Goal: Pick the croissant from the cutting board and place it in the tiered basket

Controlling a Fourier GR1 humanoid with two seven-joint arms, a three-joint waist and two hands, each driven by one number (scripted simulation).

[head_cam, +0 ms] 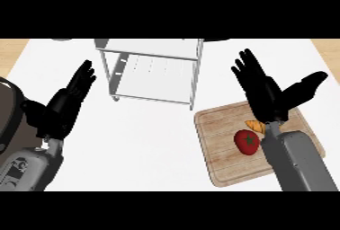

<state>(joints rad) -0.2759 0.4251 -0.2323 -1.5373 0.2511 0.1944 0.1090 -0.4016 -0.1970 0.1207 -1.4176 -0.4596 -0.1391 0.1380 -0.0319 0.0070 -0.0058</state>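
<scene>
Right robot hand | fingers straight, spread | over cutting board | croissant beside wrist

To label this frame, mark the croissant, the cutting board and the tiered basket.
croissant (254, 126), head view, on its visible orange crust.
cutting board (222, 159), head view, on bare wood near its lower left corner.
tiered basket (149, 46), head view, on its bare top shelf.

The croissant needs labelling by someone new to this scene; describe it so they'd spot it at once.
On the white counter, find the wooden cutting board at the right. Two things lie on it: the croissant is the small golden-orange piece, partly hidden behind the right hand's wrist, just beyond the round red tomato.
</scene>
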